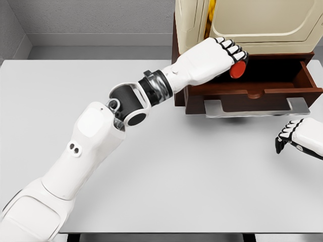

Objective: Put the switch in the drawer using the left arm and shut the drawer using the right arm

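Red switch [237, 69] held by left hand [214, 59] | over open drawer [262, 83]

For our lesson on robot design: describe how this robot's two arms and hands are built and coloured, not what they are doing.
Both arms have smooth, rounded white shells. The left arm shows a black and grey ringed wrist joint and two small dark dots on its shell. The left hand and right hand are white with black finger joints. No loose cables show.

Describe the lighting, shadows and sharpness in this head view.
Head view: even, soft light with no glare on the table; the open drawer is dark inside, with a faint shadow beneath its front; the left robot hand and its red switch are sharp; the right robot hand is cut off by the right edge.
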`<state>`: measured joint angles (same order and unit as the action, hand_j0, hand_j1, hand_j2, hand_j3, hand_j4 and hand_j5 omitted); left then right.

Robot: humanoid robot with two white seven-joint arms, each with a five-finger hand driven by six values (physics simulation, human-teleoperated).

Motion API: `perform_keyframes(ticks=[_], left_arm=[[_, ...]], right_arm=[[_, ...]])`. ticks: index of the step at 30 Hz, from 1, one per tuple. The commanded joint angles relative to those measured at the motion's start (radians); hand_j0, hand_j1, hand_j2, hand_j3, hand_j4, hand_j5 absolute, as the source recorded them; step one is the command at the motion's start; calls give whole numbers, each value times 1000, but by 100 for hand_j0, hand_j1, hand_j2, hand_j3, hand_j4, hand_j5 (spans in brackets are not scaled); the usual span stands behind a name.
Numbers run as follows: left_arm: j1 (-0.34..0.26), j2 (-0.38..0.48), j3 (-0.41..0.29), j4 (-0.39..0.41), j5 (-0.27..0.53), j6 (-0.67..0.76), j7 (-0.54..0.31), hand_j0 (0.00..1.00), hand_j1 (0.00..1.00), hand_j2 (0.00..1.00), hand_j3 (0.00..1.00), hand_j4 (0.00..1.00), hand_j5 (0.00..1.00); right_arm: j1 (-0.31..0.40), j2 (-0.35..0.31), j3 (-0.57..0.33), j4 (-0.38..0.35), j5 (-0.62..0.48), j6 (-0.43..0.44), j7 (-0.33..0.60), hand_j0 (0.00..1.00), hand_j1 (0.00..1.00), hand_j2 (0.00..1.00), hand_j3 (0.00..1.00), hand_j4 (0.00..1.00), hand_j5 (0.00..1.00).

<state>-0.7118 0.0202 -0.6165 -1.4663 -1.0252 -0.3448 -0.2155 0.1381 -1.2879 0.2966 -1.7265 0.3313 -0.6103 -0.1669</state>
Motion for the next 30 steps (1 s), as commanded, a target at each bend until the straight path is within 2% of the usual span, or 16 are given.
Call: perform_keyframes(ticks=[1, 5, 9, 14, 17, 20, 22, 30], left_arm=[[-2, 0, 1, 12, 4, 1, 2, 28, 28, 28, 28, 28, 28], [-9, -16, 0, 26, 4, 1, 2, 30, 30, 30, 30, 30, 30], [-9, -19, 1, 26, 2, 1, 2, 48, 48, 48, 48, 48, 48], [-11, -17, 4, 26, 2, 3, 2, 56, 56, 56, 56, 56, 56], [-11, -17, 4, 26, 0, 3, 2, 57, 57, 57, 57, 57, 57], [-9, -17, 0, 21, 0, 58, 2, 69, 69, 69, 69, 69, 69], [-9, -17, 0, 20, 0, 58, 2, 70, 70, 70, 70, 70, 70], [-8, -19, -3, 15, -1, 59, 2, 82, 82, 82, 82, 82, 82]], right_arm=[[0, -2, -1, 1, -6, -1, 0, 26, 26, 26, 26, 26, 26], [0, -2, -1, 1, -6, -1, 0, 26, 26, 26, 26, 26, 26], [0, -2, -1, 1, -6, -1, 0, 26, 26, 26, 26, 26, 26], [-2, -2, -1, 2, -6, -1, 0, 26, 26, 26, 26, 26, 26], [-12, -2, -1, 1, -5, -1, 1, 26, 26, 26, 26, 26, 26], [-12, -2, -1, 1, -5, -1, 1, 26, 26, 26, 26, 26, 26], [-12, -2, -1, 1, -6, -1, 1, 26, 26, 26, 26, 26, 26], [-9, -2, 1, 7, -5, -1, 0, 26, 26, 26, 26, 26, 26]])
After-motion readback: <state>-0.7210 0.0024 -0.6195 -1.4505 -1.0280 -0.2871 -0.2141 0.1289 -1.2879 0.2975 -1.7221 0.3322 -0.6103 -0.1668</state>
